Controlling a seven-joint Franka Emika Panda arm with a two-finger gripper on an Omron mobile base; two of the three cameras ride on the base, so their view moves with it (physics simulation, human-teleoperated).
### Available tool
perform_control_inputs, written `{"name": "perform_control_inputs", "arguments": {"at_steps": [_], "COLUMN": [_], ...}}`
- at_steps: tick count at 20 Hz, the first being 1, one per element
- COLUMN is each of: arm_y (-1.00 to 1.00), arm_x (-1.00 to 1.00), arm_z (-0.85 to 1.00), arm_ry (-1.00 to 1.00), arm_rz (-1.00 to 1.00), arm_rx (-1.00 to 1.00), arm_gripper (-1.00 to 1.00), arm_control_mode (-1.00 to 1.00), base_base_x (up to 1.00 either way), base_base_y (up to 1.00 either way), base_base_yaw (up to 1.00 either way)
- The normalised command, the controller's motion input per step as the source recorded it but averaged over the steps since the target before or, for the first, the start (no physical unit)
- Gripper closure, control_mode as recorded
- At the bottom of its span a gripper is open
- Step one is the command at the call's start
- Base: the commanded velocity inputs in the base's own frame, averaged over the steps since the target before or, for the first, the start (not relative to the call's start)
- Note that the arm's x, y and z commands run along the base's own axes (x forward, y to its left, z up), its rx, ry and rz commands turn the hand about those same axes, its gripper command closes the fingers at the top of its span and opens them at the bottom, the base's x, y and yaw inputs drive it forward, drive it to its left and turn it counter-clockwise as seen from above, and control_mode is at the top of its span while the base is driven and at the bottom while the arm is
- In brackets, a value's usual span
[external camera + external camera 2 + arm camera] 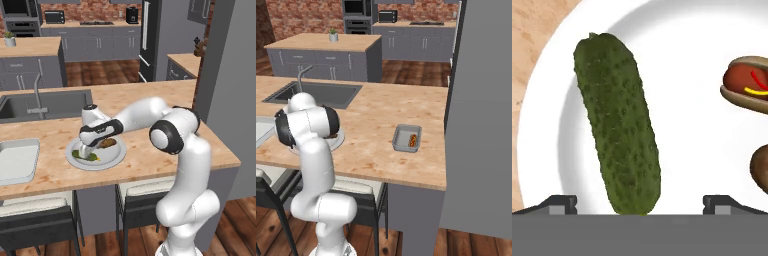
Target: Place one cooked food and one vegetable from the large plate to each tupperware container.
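The large plate lies on the wooden counter, and its white face shows in the hand view. On it lie a dark green cucumber, a hot dog and part of a brown food. My gripper hangs just over the plate's left side, open. In the hand view the cucumber's near end lies between the spread fingers of the gripper. One tupperware container sits at the counter's left. The other tupperware container sits to the right and holds a hot dog.
A dark sink with a faucet lies behind the plate. Two stools stand under the counter's front edge. A grey wall rises at the counter's right end. My arm hides most of the plate in the right base view.
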Motion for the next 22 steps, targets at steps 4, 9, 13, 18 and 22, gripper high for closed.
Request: {"name": "perform_control_inputs", "arguments": {"at_steps": [4, 9, 13, 18, 22], "arm_y": [0.32, 0.16, 0.03, 0.0, 0.01], "arm_x": [0.0, 0.03, 0.06, 0.0, 0.0], "arm_z": [-0.13, -0.18, -0.26, -0.27, -0.05], "arm_ry": [0.0, 0.0, 0.01, 0.0, 0.0], "arm_rz": [0.03, 0.01, 0.0, 0.01, 0.02], "arm_rx": [-0.01, -0.01, 0.0, 0.0, 0.0], "arm_gripper": [-1.0, -1.0, -1.0, -1.0, -1.0], "arm_control_mode": [-1.0, -1.0, -1.0, -1.0, -1.0], "base_base_x": [0.0, 0.0, 0.0, 0.0, 0.0], "base_base_y": [0.0, 0.0, 0.0, 0.0, 0.0], "base_base_yaw": [0.0, 0.0, 0.0, 0.0, 0.0]}}
